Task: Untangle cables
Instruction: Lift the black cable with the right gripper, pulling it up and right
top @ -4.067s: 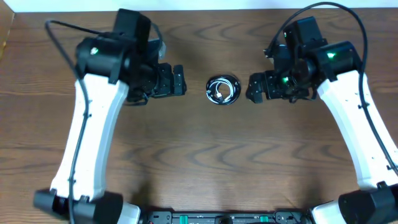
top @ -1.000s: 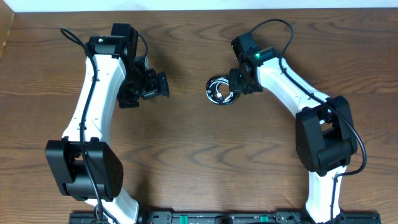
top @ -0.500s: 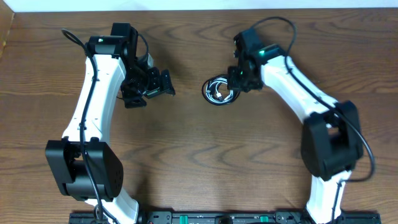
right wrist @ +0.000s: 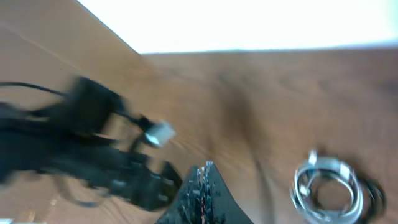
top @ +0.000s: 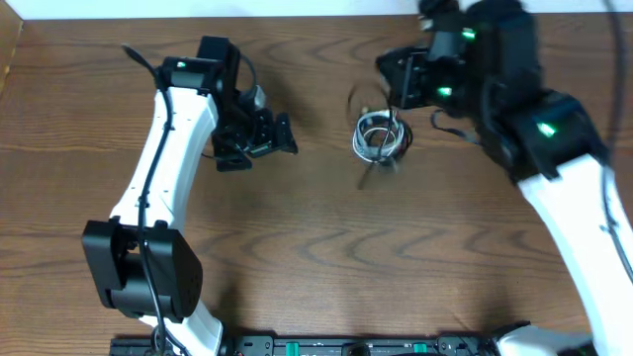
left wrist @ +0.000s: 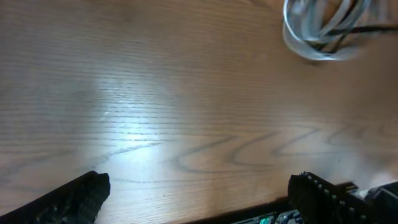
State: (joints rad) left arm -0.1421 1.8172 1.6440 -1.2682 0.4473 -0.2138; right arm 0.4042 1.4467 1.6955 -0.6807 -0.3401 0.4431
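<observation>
Black and white cables (top: 381,138) sit wound in one coil on the wooden worktop (top: 316,247), nothing teased free yet, left claw (top: 275,138) spread wide well apart from the coil, right claw (right wrist: 201,183) pressed together just beside it, seemingly gripping a black cable end through the blur.

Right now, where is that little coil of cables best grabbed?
Probably its left rim, from above: the coil forms a ring with a hollow middle, so one finger can drop inside, one outside. The open left gripper faces that side.
</observation>
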